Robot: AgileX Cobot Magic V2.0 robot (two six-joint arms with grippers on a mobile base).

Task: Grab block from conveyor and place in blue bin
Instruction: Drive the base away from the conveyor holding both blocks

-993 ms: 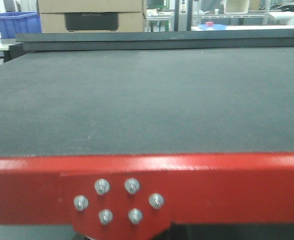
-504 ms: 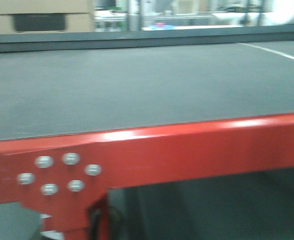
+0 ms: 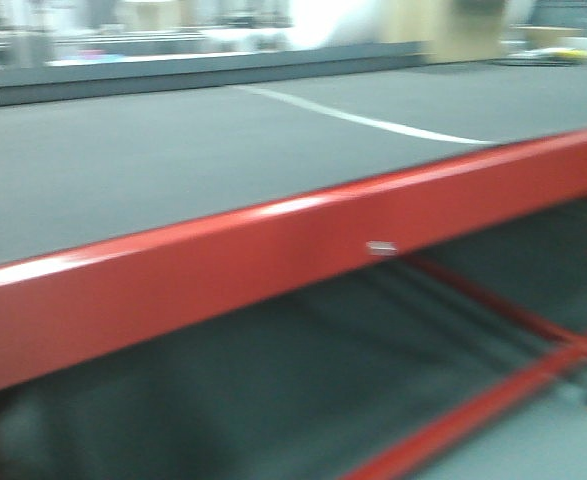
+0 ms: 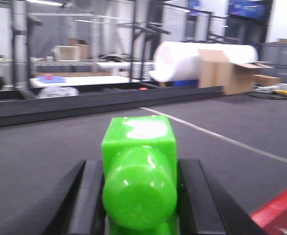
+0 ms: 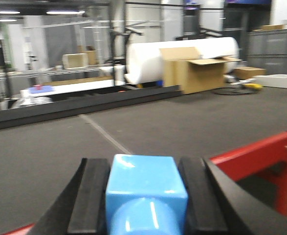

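The conveyor (image 3: 153,170) is a wide dark grey belt with a glossy red frame edge (image 3: 273,250) running diagonally across the blurred front view. In the left wrist view, my left gripper (image 4: 140,164) is shut on a glossy green block (image 4: 139,196), held above the belt (image 4: 35,147). The right wrist view shows my right gripper (image 5: 145,169) shut on a light blue block (image 5: 145,188) over the belt (image 5: 45,147), near the red frame (image 5: 260,152). The blue bin is out of view.
A white line (image 3: 373,122) crosses the belt. A raised dark rail (image 4: 84,100) borders its far side. Beyond stand a white roll (image 4: 202,56) and an open cardboard box (image 5: 197,71). Red lower rails (image 3: 493,400) run under the conveyor.
The front view has swung to the right: the bolted red bracket slid left and out of frame, the white line on the belt came into view, and the picture is more blurred.
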